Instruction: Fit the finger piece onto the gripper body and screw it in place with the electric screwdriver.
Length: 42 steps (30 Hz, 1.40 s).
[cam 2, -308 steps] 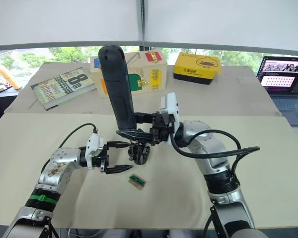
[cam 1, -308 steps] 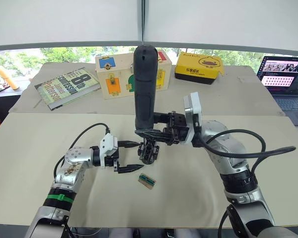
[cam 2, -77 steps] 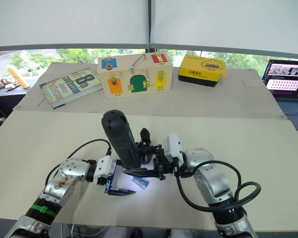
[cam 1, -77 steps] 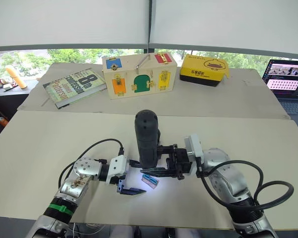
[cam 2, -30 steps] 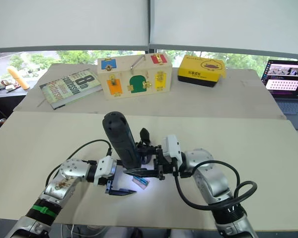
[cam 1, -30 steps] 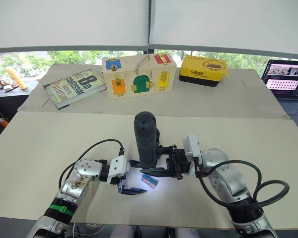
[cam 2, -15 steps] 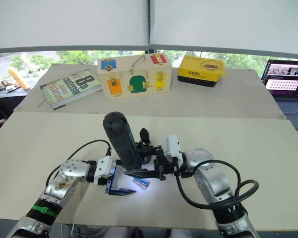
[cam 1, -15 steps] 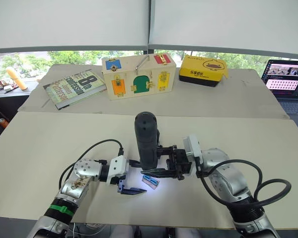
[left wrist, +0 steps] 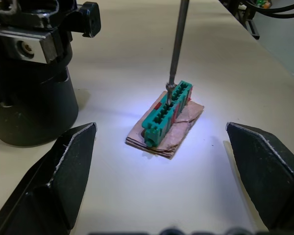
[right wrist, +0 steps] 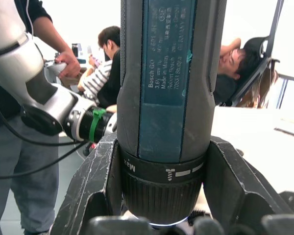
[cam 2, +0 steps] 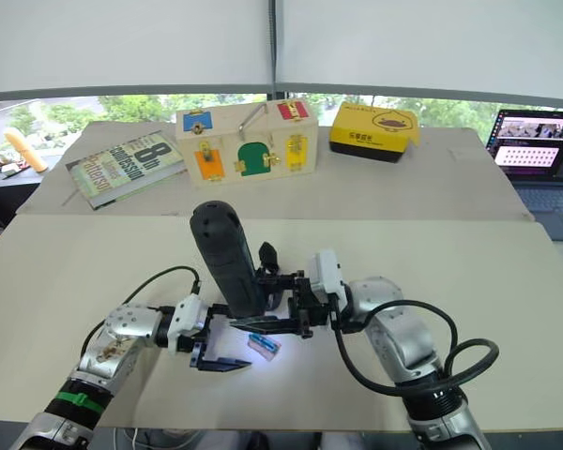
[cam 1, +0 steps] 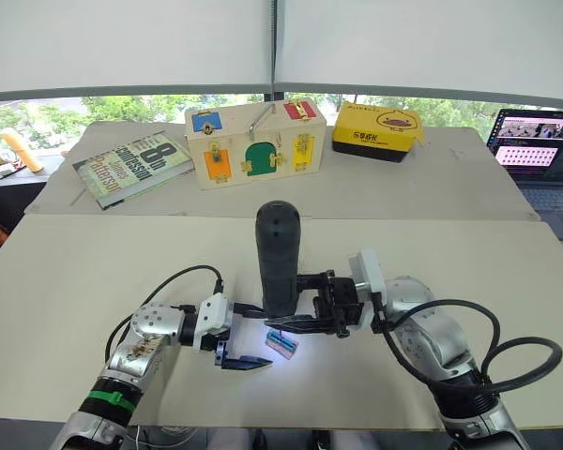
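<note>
On your desk (cam 1: 94,272) you have a small green terminal block (left wrist: 166,114) lying on a scrap of cardboard (left wrist: 182,131). Farther back sit a book (cam 1: 131,167), a wooden latch box (cam 1: 255,142), a yellow box (cam 1: 377,130) and an open laptop (cam 1: 540,145).

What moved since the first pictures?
The right gripper carried the electric screwdriver from over the gripper body to the green block, and its bit now touches the block. It still grips the tool upright. The left gripper stays open beside the block, holding nothing.
</note>
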Each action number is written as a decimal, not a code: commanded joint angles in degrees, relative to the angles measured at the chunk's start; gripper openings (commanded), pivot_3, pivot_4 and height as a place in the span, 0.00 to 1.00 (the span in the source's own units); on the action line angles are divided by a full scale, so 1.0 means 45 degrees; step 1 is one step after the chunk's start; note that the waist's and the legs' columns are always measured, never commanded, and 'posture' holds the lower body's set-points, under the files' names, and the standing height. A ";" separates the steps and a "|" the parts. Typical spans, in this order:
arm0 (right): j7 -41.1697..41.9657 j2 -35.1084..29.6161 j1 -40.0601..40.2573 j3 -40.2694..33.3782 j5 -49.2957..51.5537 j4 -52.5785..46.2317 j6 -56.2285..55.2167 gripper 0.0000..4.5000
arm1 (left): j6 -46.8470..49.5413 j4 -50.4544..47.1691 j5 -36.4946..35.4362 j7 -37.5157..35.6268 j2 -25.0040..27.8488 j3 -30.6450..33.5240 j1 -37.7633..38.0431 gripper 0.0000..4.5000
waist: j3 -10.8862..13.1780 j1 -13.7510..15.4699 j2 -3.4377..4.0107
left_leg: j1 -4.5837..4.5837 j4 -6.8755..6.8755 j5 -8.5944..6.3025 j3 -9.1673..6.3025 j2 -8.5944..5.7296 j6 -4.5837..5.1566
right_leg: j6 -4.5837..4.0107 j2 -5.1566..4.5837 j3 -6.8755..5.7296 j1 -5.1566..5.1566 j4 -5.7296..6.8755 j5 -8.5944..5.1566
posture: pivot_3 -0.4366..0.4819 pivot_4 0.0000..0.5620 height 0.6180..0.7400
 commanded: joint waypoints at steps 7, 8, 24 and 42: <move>-0.0444 -0.0048 -0.0781 -0.0718 0.1487 -0.1711 0.0762 0.42 | 0.1479 -0.1567 -0.1734 -0.0257 0.0967 0.1342 0.0586 0.99 | 0.0019 -0.0099 -0.0014 | -0.0021 0.0000 0.0000 -0.0001 0.0000 0.0000 | -0.0001 -0.0003 -0.0002 -0.0023 0.0000 0.0000 | 0.48 0.27 1.00; -0.0524 -0.0083 -0.0828 -0.0794 0.1626 -0.1848 0.0875 0.42 | 0.1884 -0.1880 -0.2054 -0.0194 0.1129 0.1579 0.0664 0.99 | 0.0021 -0.0101 -0.0015 | -0.0025 0.0000 0.0000 -0.0003 0.0000 -0.0001 | -0.0001 -0.0002 -0.0002 -0.0027 0.0000 0.0000 | 0.48 0.27 1.00; -0.1527 -0.1156 -0.1599 -0.2274 0.3784 -0.3420 0.2687 0.42 | 0.2545 -0.2185 -0.1373 0.2105 0.1649 0.3029 0.0846 0.99 | 0.0033 -0.0071 -0.0010 | -0.0026 -0.0004 -0.0001 0.0000 -0.0004 -0.0007 | -0.0001 0.0009 -0.0004 -0.0030 -0.0004 -0.0001 | 0.48 0.27 1.00; -0.1818 -0.2212 -0.0779 -0.2823 0.3800 -0.3808 0.2861 0.42 | 0.1093 0.0136 0.1212 0.4250 -0.1769 0.0551 -0.0443 0.99 | 0.0036 0.0129 -0.0021 | -0.0023 -0.0001 0.0000 0.0012 -0.0012 -0.0003 | 0.0005 0.0005 0.0000 -0.0012 -0.0007 0.0006 | 0.48 0.27 1.00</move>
